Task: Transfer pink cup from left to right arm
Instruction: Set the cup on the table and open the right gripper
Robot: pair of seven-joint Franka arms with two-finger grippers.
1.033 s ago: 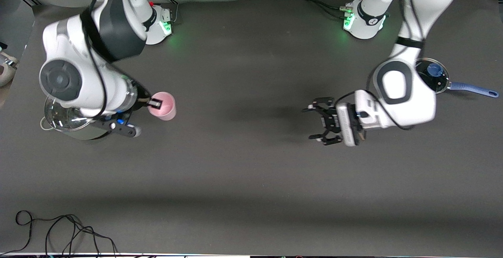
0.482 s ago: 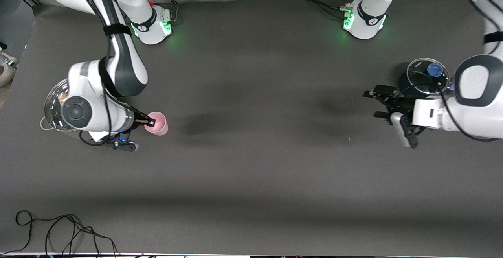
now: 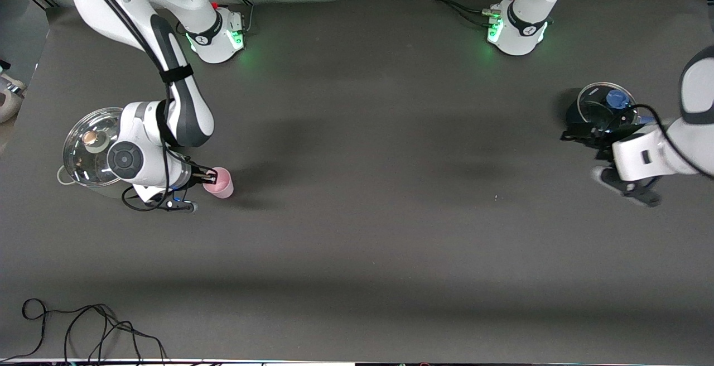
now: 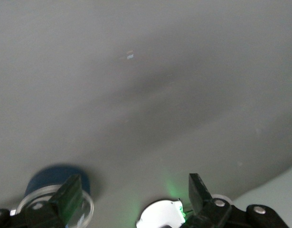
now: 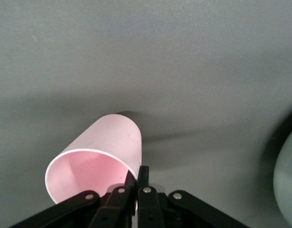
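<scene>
The pink cup [image 3: 221, 183] is a small pale-pink tumbler, tilted low over the table beside the steel pot at the right arm's end. My right gripper [image 3: 211, 176] is shut on its rim, one finger inside and one outside. The right wrist view shows the cup [image 5: 103, 154] with its mouth toward the camera and my right gripper [image 5: 136, 178] pinching its wall. I cannot tell whether the cup touches the table. My left gripper [image 3: 583, 141] is open and empty, close by the blue pot at the left arm's end. It also shows in the left wrist view [image 4: 132, 194].
A steel pot with a glass lid [image 3: 92, 143] stands next to the right gripper. A blue saucepan with a glass lid [image 3: 605, 106] stands at the left arm's end and also shows in the left wrist view [image 4: 55, 178]. Black cables [image 3: 83, 327] lie at the front edge.
The right arm has come down with the cup, which now sits lower and farther from the front camera. The left arm has pulled back from mid-table to the blue saucepan, its gripper still open.
</scene>
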